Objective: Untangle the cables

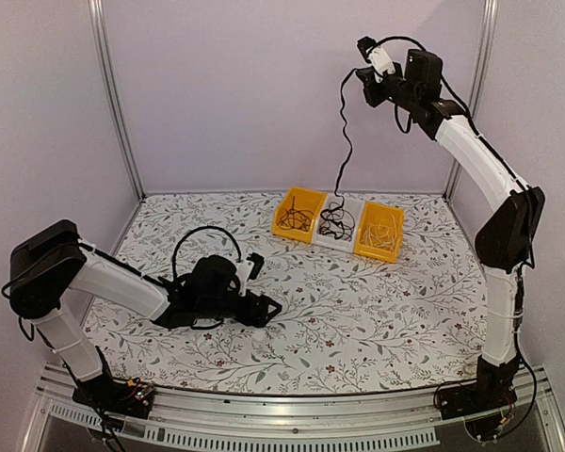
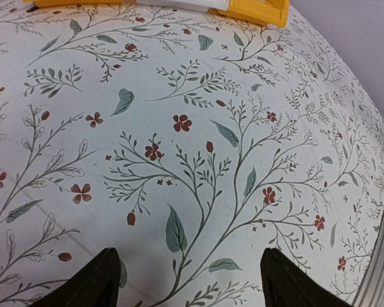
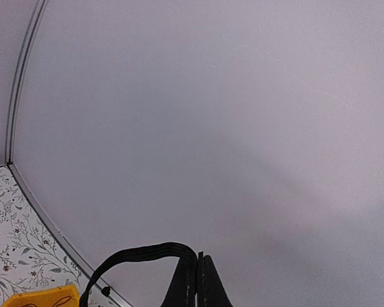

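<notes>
Separation step: one cable being lowered into the white tray at the worktop's far edge.

The left fingers (image 1: 269, 307) are spread wide and empty, low near the worktop's (image 1: 377, 320) middle. A cable (image 1: 345, 132) is apparently pinched in the shut right fingers (image 3: 200, 284), raised high, its tail hanging into the cables (image 1: 334, 224) in the white tray (image 1: 354, 208). Lowering the cable into the white tray and letting go is judged needed next; the mid-worktop offers open room.

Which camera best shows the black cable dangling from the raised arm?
The top external view: the cable hangs full length from the right gripper into the white tray. The right wrist view shows only a short loop by its shut fingers; the left wrist shows none.
</notes>
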